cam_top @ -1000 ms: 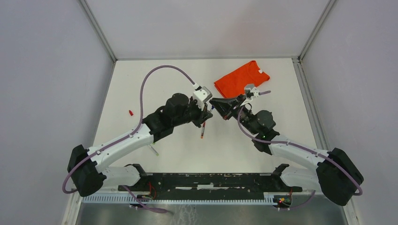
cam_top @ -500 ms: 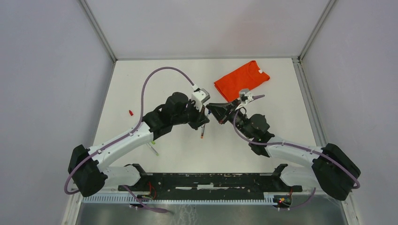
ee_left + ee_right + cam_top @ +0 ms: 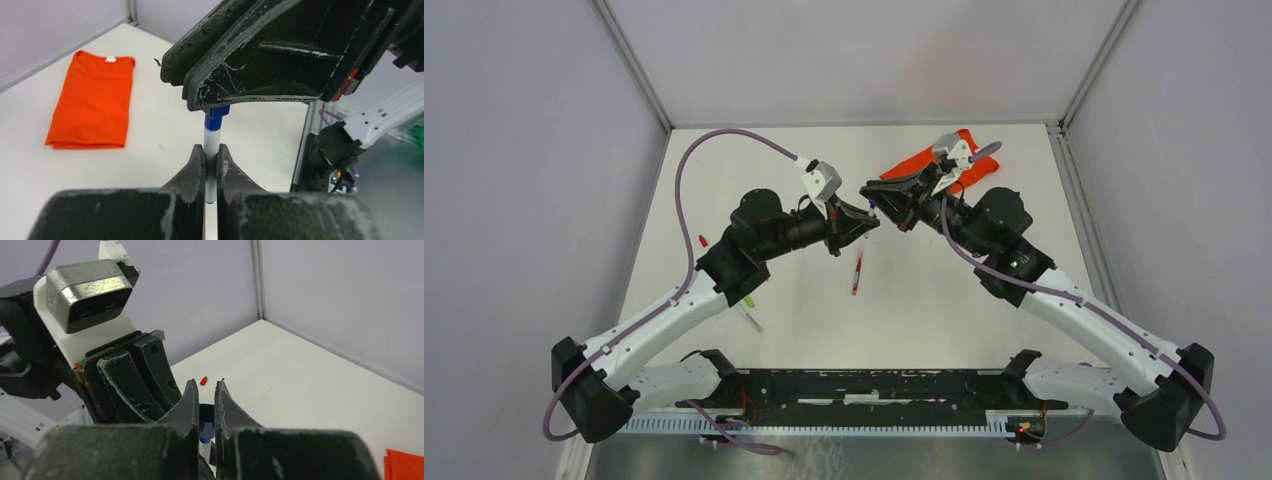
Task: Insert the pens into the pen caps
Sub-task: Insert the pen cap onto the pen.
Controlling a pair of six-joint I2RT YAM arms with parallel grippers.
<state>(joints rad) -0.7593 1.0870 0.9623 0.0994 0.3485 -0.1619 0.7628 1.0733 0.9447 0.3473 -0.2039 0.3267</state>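
Note:
My left gripper (image 3: 210, 149) is shut on the white barrel of a blue pen (image 3: 210, 142), held upright above the table. The pen's top end sits in a blue pen cap (image 3: 217, 112), which is pinched between the fingers (image 3: 260, 60) of my right gripper (image 3: 204, 390), also shut. In the right wrist view the blue cap (image 3: 203, 419) shows between the jaws with the barrel below it. From above, the left gripper (image 3: 856, 222) and the right gripper (image 3: 879, 200) meet tip to tip. A red pen (image 3: 857, 272), a green pen (image 3: 749, 312) and a red cap (image 3: 703, 241) lie on the table.
A folded orange shirt (image 3: 921, 160) lies at the back right, partly under my right wrist; it shows flat in the left wrist view (image 3: 92, 100). The red cap (image 3: 203, 380) lies far off beyond the right jaws. Walls enclose the white table (image 3: 754, 160).
Both arms have risen almost straight up, keeping pen and cap together at the fingertips. The pens and red cap on the table have not moved.

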